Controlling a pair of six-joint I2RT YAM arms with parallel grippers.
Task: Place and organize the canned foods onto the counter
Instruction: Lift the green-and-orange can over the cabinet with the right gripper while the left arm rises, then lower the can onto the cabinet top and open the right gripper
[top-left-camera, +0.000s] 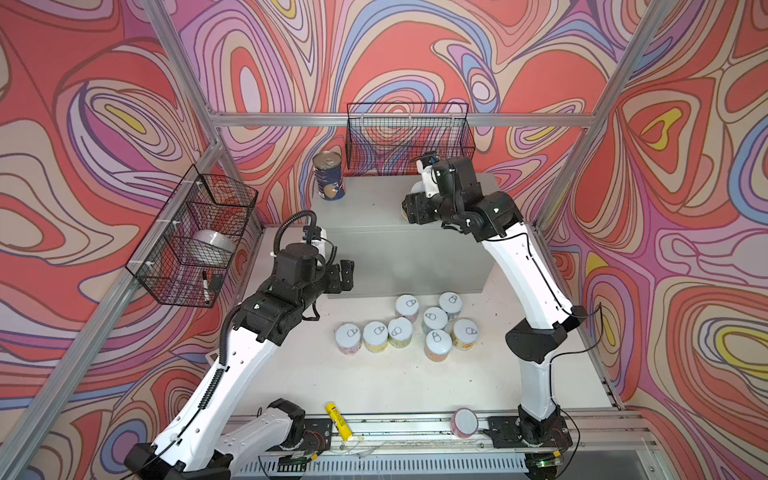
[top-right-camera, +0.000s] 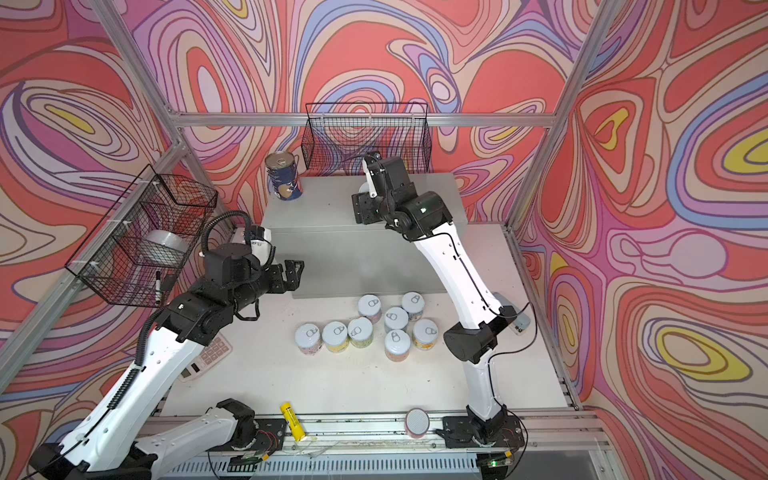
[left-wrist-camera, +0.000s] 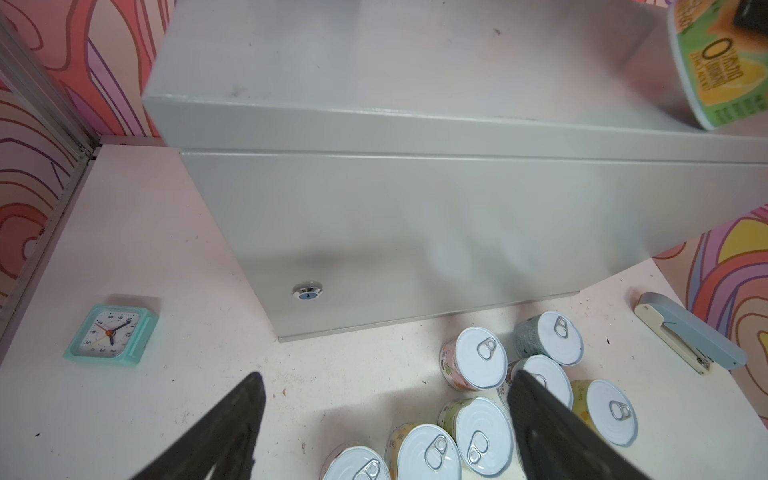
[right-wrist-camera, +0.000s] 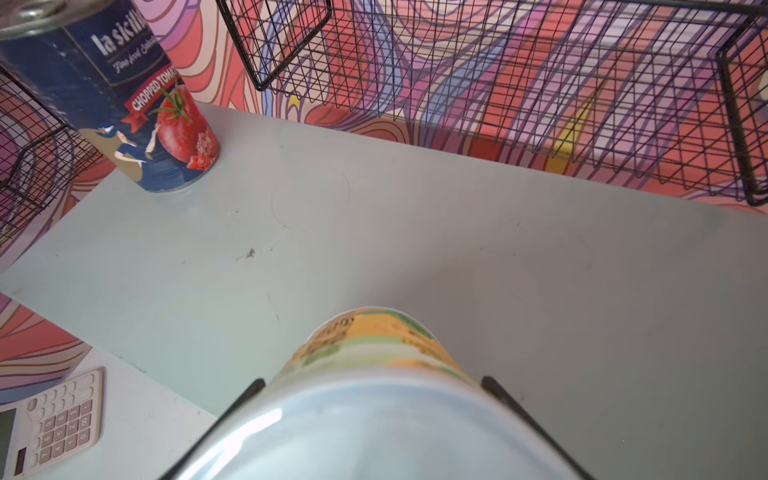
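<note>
The counter is a light-grey metal box against the back wall. A blue-labelled can stands on its back left corner. Several white-lidded canned foods cluster upright on the table in front of it. My right gripper is shut on a green-and-orange can, held over the counter's top towards the right. My left gripper hangs open and empty above the table, left of the cluster.
A mint clock lies left of the counter, a stapler at its right. A calculator sits under the left arm. Wire baskets hang on the walls. A yellow tube and pink cylinder rest at the front rail.
</note>
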